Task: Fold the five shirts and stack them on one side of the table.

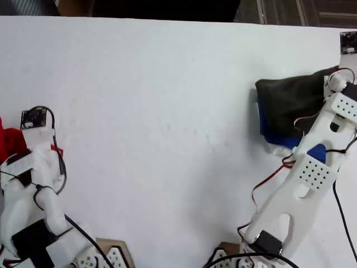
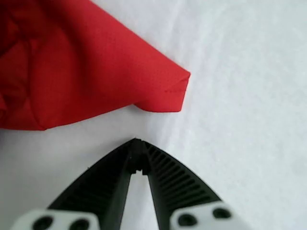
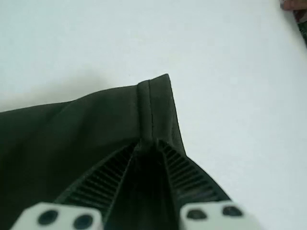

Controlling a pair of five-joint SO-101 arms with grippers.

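The right claw (image 3: 144, 144) pinches the hemmed corner of the limp dark shirt (image 3: 72, 129), while the left claw (image 2: 139, 166), closed and empty, sits beside the soft red shirt (image 2: 81, 72), probably best grabbed by its corner.

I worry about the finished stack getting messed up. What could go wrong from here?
1. The right gripper pinches just the hem corner of the dark shirt; a pull might unfold it or drag the blue shirt beneath it.
2. The left gripper is shut, apart from the corner of the red shirt; advancing like that, it would likely push the cloth, not grasp it.
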